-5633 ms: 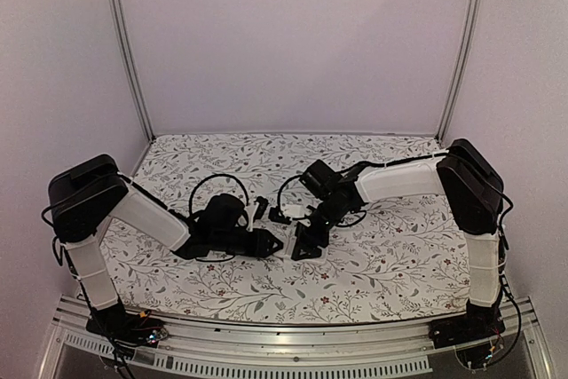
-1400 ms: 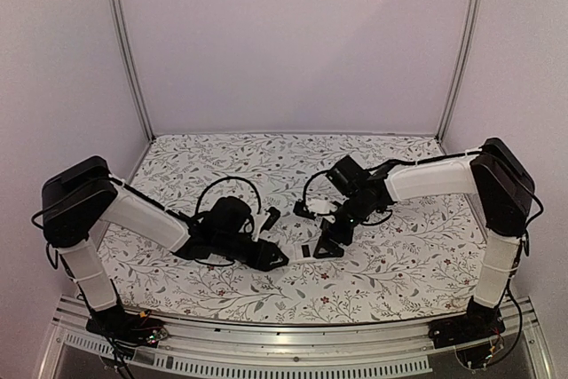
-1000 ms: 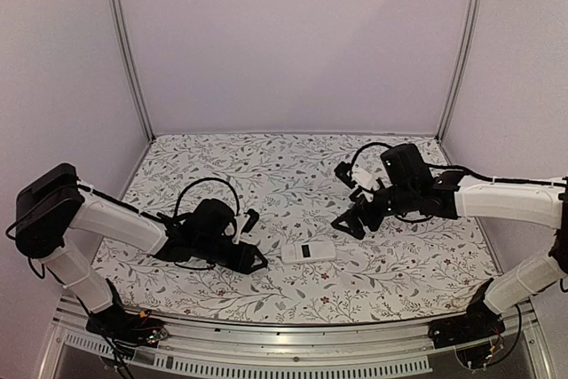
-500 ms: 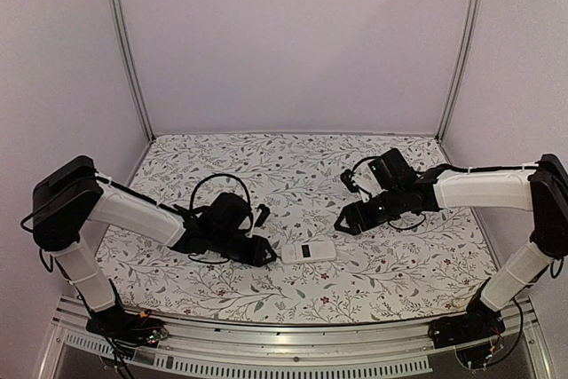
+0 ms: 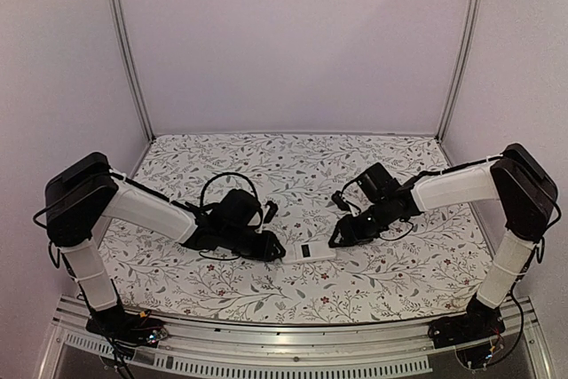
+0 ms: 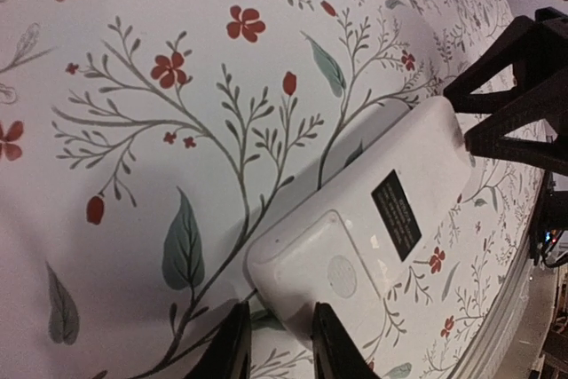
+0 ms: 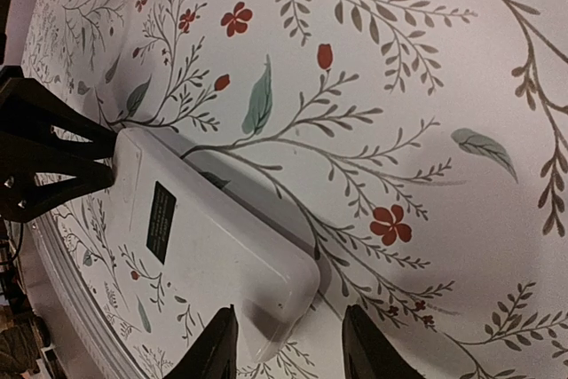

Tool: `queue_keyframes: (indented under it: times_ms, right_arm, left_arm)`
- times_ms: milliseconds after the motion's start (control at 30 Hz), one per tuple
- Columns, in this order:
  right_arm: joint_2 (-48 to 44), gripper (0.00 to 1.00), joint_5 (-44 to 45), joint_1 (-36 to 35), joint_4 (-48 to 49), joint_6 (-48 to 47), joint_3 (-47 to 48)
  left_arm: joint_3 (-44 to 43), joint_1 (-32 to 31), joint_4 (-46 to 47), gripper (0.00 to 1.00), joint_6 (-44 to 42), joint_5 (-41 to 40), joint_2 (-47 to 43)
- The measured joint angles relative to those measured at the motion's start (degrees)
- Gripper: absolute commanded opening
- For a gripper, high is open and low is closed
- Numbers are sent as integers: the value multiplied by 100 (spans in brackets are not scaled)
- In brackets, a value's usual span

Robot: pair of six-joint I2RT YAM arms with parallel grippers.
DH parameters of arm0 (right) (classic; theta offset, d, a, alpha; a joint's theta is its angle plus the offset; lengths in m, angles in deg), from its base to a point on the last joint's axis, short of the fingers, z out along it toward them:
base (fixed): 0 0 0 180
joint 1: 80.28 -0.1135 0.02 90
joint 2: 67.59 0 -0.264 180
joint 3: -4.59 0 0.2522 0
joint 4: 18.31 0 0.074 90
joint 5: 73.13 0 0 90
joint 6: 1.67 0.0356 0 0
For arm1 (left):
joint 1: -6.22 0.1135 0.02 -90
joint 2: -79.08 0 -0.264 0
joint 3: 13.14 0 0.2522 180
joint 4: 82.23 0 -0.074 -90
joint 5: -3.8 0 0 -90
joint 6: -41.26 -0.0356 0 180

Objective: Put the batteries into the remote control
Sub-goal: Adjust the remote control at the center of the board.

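Note:
The remote control (image 5: 309, 251) lies flat on the table, plain white back up with a black label, between my two grippers. It also shows in the left wrist view (image 6: 373, 237) and the right wrist view (image 7: 204, 237). My left gripper (image 5: 273, 252) is at its left end, jaws a little apart around one corner (image 6: 280, 348). My right gripper (image 5: 336, 239) is at its right end, open, fingers straddling the other corner (image 7: 288, 343). No batteries are in view.
The table (image 5: 399, 264) has a white cloth with a leaf and red flower print. Metal frame posts (image 5: 124, 51) stand at the back corners, and a rail (image 5: 293, 343) runs along the near edge.
The right gripper has come back left and down from the right to the remote's right end. The left gripper has shifted right to the remote's left end. The remote has stayed flat.

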Motion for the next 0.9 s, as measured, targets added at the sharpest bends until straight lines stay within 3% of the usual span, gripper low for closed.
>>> queue_keyframes:
  times_ms: [467,900]
  right_arm:
    - [269,14,-555,37,208,387,4]
    - [356,9,-669,74,192,730,50]
  left_arm:
    - [-7,-66,83,13,166,44,31]
    - [-111,-28,-17,10,267,247,164]
